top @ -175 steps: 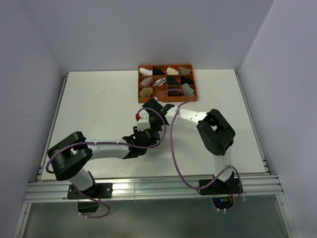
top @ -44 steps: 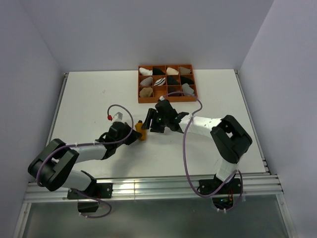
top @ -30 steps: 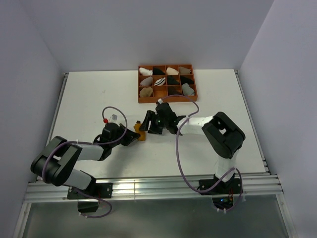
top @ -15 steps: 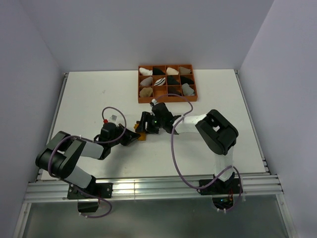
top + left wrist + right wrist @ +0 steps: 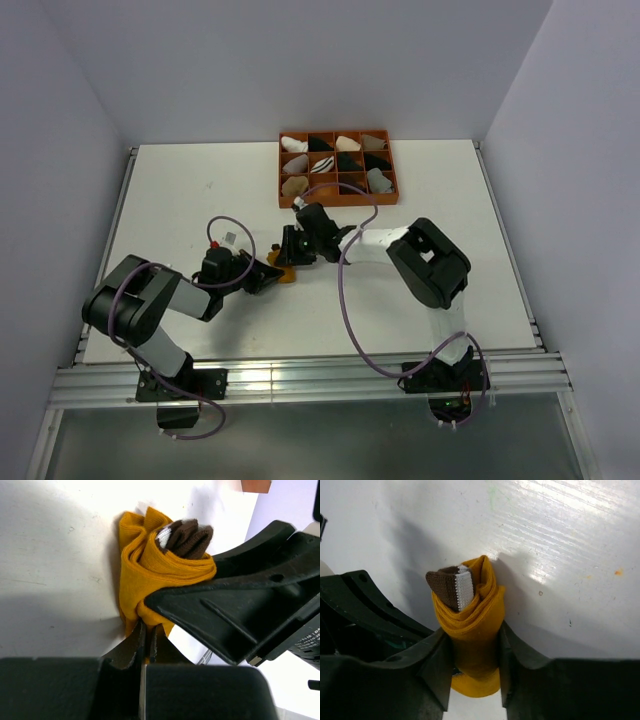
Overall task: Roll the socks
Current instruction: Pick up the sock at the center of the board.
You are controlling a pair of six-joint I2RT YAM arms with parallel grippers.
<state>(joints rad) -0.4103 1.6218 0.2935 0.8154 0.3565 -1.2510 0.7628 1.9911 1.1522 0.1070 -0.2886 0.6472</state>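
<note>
Right gripper [image 5: 475, 647] further in over roll than a second ago, jaws narrowed from wide. Both fingers now press sides of rolled yellow sock [image 5: 476, 615], clamping it. Brown sock [image 5: 446, 586], white band at cuff, pokes from roll's open end. Left gripper [image 5: 145, 637] unchanged: fully closed, pinching roll's loose yellow edge at fingertips. Roll lies about mid-tabletop [image 5: 200, 190], between both grippers, on near side of tray [image 5: 338, 203] and apart from it.
</note>
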